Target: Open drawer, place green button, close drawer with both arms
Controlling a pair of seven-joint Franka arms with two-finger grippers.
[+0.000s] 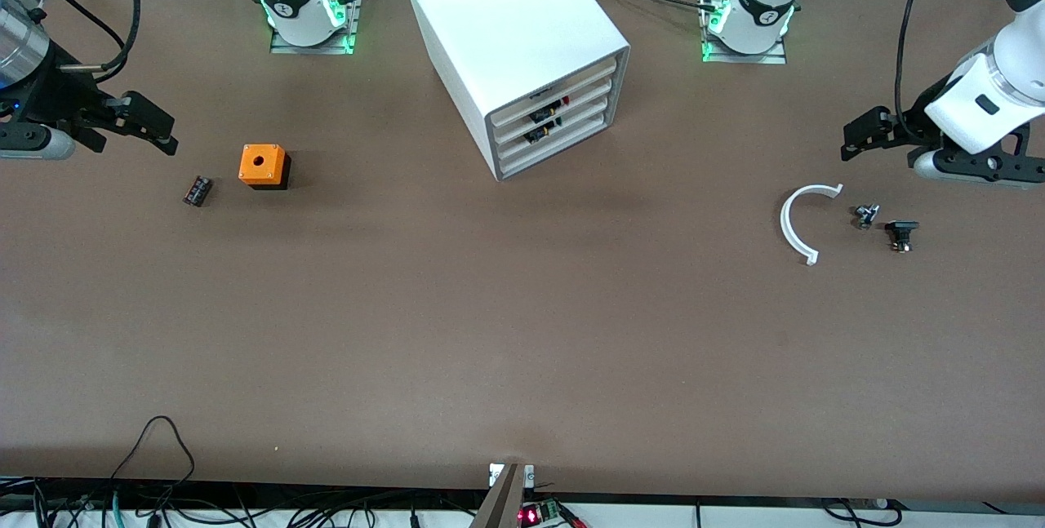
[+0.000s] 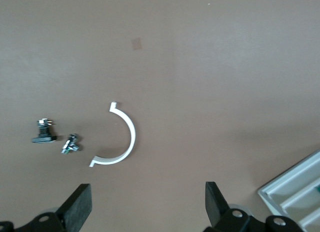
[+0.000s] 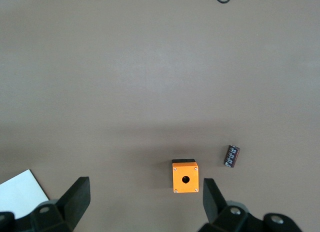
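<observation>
2 claws hang spread and empty: the left gripper (image 1: 857,140) over the table near the white half ring and two small parts, the right gripper (image 1: 155,124) waiting, both well apart from the shut drawer (image 1: 571,134).

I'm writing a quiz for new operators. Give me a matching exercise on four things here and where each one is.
1 orange cube
2 white half ring
3 cabinet
4 left gripper

a between the arm bases
b beside two small parts
c jaws open, in the air
d beside a small dark part

Pairs: 1-d; 2-b; 3-a; 4-c
</observation>
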